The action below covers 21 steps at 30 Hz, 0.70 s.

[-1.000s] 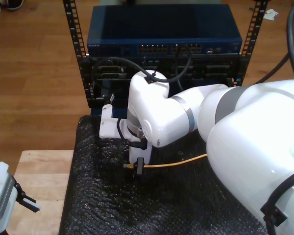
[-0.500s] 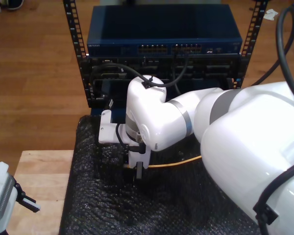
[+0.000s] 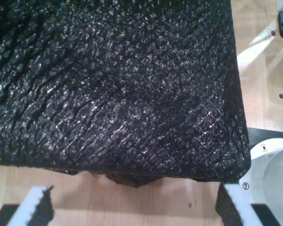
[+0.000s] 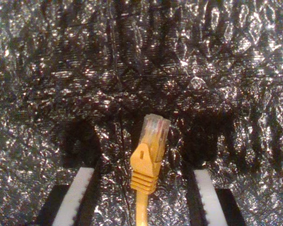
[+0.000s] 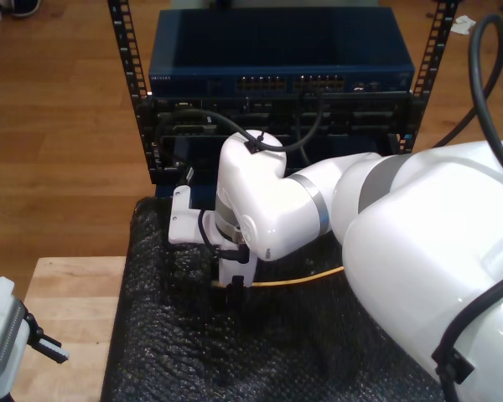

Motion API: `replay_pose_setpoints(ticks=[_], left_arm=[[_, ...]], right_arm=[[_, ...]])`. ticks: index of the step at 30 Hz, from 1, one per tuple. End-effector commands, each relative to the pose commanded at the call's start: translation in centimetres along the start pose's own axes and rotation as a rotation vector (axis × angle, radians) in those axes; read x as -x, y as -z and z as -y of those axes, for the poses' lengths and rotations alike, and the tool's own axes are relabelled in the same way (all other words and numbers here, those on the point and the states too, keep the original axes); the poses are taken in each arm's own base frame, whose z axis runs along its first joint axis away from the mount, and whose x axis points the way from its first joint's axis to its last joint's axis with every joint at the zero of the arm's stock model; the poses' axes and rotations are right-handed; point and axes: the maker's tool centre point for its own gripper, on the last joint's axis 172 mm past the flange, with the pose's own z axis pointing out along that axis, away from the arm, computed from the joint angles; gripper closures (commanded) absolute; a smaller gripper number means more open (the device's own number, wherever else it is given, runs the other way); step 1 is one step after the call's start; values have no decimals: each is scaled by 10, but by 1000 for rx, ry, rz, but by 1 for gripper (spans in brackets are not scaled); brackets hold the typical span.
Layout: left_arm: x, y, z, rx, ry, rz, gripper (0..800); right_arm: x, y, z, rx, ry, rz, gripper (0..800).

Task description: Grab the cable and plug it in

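Jaws of my second gripper (image 4: pixel 140 188) stand apart, one white-padded finger (image 4: pixel 74 197) on each side of the cable (image 4: pixel 148 155), with a gap between pad and plug on both sides, so nothing is clamped. The cable's clear plug (image 4: pixel 154 129) lies flat on the black bubble mat (image 4: pixel 203 70), its yellow-orange boot and cord running back between the fingers. In the exterior view my second gripper (image 5: pixel 229 287) points down at the mat in the middle of the picture, and the cord (image 5: pixel 298 280) trails across the mat toward the exterior view's right, passing behind the big white arm (image 5: pixel 419 251).

Jaws of my first gripper (image 3: pixel 132 209) are spread wide and hold nothing; their toothed tips (image 3: pixel 35 209) hang over the pale wooden worktop (image 3: pixel 132 197) just off the mat's edge. The exterior view shows that gripper (image 5: pixel 8 343) at its lower left corner, over the worktop (image 5: pixel 71 310). Behind the mat stands a rack (image 5: pixel 281 71) carrying a blue switch with rows of ports.
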Motion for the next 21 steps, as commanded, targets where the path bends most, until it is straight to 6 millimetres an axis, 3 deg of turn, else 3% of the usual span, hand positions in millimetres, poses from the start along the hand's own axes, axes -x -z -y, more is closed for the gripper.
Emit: replay_pose_setpoints(ticks=[4, 21], left_arm=[[0, 1, 0, -1, -1, 1, 0], [0, 0, 0, 0, -2, 0, 0]], right_arm=[[-1, 1, -1, 2, 0, -2, 397], [-2, 1, -5, 19, 8, -4, 442]])
